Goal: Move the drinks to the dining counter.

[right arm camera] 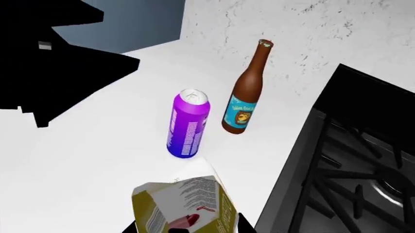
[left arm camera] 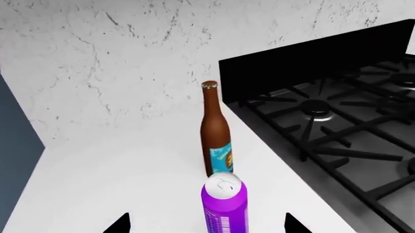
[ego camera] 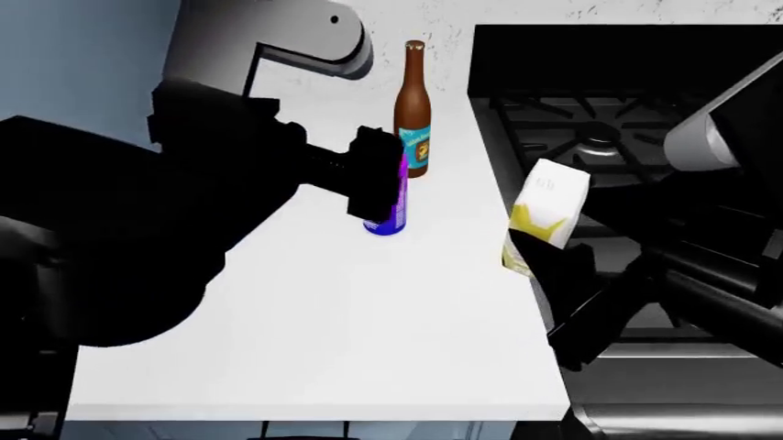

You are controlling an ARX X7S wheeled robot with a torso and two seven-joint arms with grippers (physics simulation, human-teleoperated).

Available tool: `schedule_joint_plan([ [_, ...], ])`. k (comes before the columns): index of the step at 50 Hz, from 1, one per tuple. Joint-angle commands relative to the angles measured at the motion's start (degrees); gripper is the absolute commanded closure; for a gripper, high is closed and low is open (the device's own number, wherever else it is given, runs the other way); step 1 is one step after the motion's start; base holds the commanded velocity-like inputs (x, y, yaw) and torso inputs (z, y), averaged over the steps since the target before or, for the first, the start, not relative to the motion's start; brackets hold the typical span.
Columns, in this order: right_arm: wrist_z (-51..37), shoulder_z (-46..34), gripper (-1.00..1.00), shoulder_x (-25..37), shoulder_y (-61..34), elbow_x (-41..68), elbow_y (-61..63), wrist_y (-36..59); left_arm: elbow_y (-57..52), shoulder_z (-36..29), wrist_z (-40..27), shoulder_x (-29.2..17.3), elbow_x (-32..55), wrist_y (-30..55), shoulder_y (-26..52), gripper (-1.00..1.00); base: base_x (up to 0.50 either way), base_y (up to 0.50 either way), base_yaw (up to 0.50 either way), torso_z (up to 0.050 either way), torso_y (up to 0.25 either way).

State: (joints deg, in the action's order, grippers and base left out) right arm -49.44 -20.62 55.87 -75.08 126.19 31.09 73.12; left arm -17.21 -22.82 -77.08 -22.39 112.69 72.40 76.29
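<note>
The purple can stands upright on the white countertop beside the stove. My left gripper is open, its two dark fingertips wide apart with the can ahead of them, not touching. In the head view this gripper covers the top of the can. Just behind it stands the brown bottle with a blue label. My right gripper is shut on the tilted yellow-white juice carton, held near the counter's stove-side edge. The dining counter is out of view.
A black gas stove with iron grates adjoins the countertop on the right. A speckled white wall runs behind the bottle. The left arm's dark bulk hangs over the counter's left side. The counter's front edge is near me.
</note>
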Motion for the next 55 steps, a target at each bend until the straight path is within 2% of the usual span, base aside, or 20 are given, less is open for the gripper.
schedule_joint_plan([
  [1,0.2,0.3,1.00,0.2,-0.6,-1.1,0.0,-0.1,1.3,-0.1,3.2,2.1,-4.4,-1.5,-1.2,-1.00,0.00,0.00,0.00,0.000,0.000],
  [7,0.4,0.3,1.00,0.3,-0.4,-1.1,0.1,-0.2,1.7,-0.8,4.2,3.6,-6.4,-2.4,-2.8,-1.00,0.00,0.00,0.00,0.000,0.002],
  [12,0.7,0.3,1.00,0.3,-0.3,-1.4,0.1,-0.3,3.1,-1.5,7.7,4.8,-11.4,-3.0,-4.1,-1.00,0.00,0.00,0.00,0.000,0.000],
  [34,1.1,-0.3,1.00,0.3,-0.2,-1.6,0.2,-0.8,8.3,-4.9,16.9,5.7,-25.6,-7.4,-8.1,-1.00,0.00,0.00,0.00,0.000,0.000],
  [55,1.5,-0.7,1.00,0.6,-0.2,-1.7,0.3,-1.3,9.2,-6.5,18.8,7.6,-26.7,-8.9,-8.0,-1.00,0.00,0.00,0.00,0.000,0.000],
])
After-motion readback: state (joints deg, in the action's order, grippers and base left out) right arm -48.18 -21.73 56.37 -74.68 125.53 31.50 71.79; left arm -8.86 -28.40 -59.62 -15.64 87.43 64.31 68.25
